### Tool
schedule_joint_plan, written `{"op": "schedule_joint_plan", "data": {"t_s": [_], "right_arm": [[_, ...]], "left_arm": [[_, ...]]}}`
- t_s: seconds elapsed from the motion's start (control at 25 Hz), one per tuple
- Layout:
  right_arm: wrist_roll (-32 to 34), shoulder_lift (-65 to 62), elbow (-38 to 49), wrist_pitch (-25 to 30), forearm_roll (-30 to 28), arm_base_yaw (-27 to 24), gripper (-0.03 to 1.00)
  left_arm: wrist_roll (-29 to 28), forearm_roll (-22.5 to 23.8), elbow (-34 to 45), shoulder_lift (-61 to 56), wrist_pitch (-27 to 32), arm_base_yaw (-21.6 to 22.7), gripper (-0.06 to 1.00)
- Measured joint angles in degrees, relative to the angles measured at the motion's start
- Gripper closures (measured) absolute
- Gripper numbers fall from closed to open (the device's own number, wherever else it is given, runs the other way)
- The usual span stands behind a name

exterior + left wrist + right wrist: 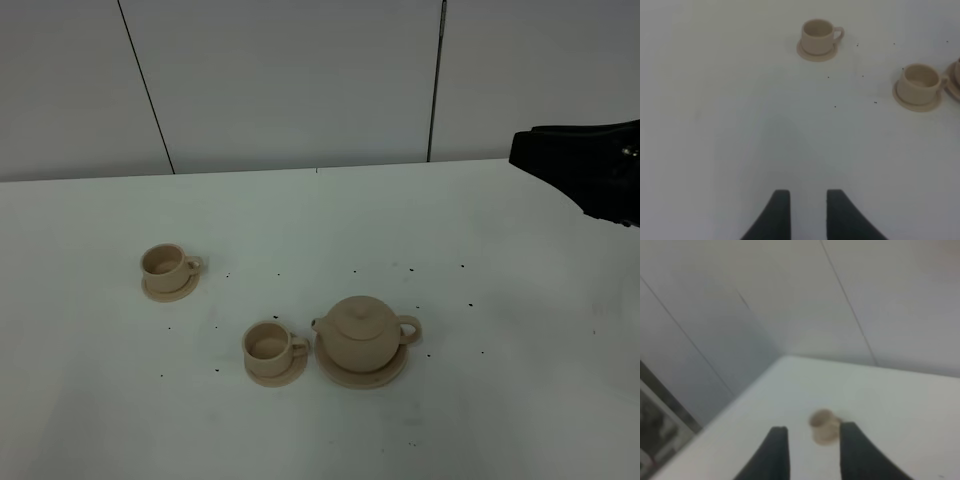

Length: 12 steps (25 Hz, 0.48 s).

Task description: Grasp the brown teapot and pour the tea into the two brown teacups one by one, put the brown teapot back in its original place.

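Well apart, right hand [813,429] and brown teapot [362,335]

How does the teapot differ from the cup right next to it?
The teapot is much larger than the cup beside it. The teapot is closed by a knobbed lid and has a spout; the cup is open-topped and looks empty. The teapot's saucer is wider than the cup's saucer. Both are beige-tan, have loop handles and stand upright on saucers.

I note right arm [585,170] cut by exterior view's edge. Right wrist view blurred: I cannot identify teacup [824,426] there. Wide saucer [956,87] mostly cropped in left wrist view.
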Motion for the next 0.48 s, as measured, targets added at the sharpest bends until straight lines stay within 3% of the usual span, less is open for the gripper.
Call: {"op": "schedule_joint_plan", "data": {"t_s": [0.48], "right_arm": [[-13.28,13.0,-3.24,-0.07,-2.87,0.0,0.72]], "left_arm": [[0.0,0.02,0.0,0.0,0.0,0.0,0.7]]}}
